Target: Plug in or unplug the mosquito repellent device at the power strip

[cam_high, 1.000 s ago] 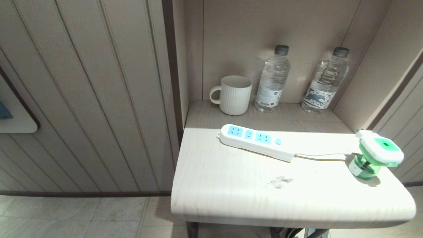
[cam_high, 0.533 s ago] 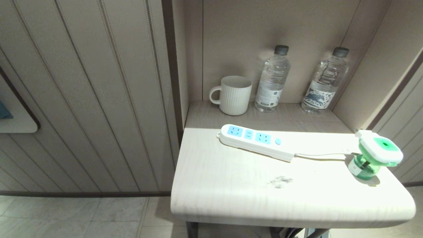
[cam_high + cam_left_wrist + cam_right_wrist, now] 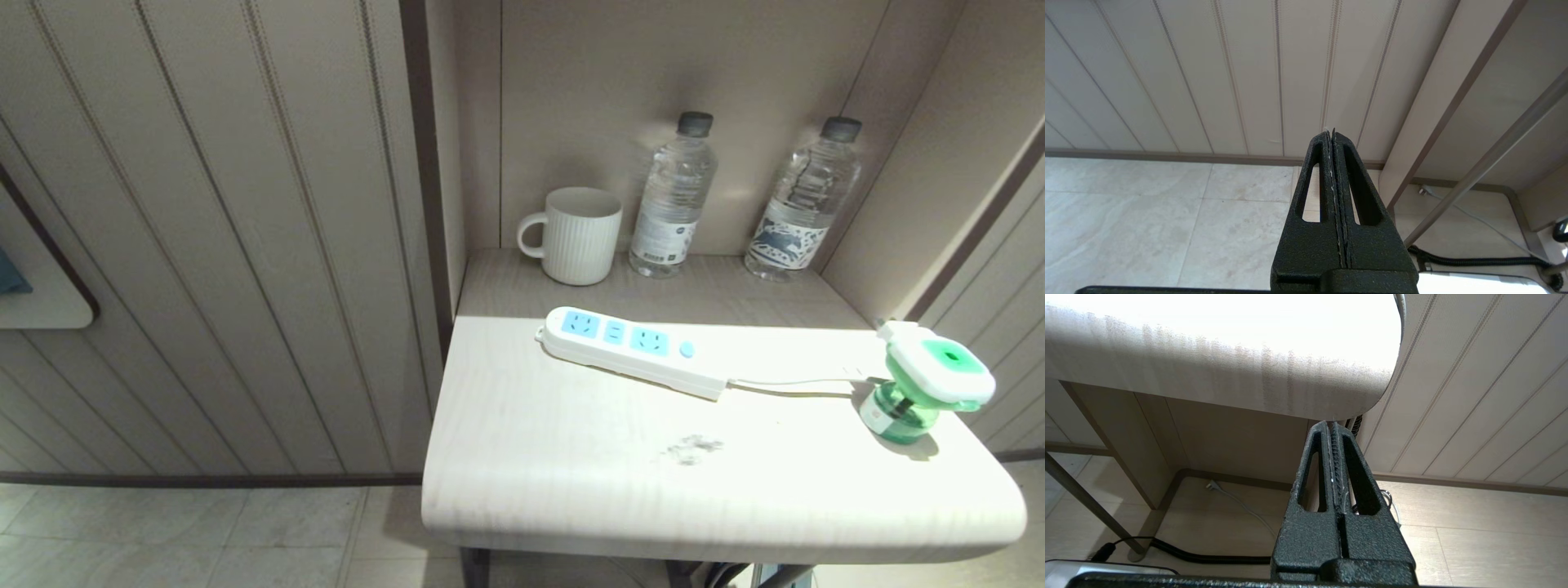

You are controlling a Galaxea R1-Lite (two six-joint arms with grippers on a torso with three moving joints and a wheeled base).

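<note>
Pale wood-grain table (image 3: 571,457). Long white power strip with light-blue sockets (image 3: 633,351) lies mid-table, long axis left-right, cord end right and nearer. White plug-in mosquito repellent device with green bottle (image 3: 927,384) stands tilted at the right edge, unplugged. Left gripper (image 3: 1333,136) and right gripper (image 3: 1332,426), both black, pressed closed and empty (below table level, well apart from the device).

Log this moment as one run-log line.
device: mosquito repellent device unplugged, table's right end | power strip sockets empty | left hand shut, low, empty | right hand shut, below table edge, empty
</note>
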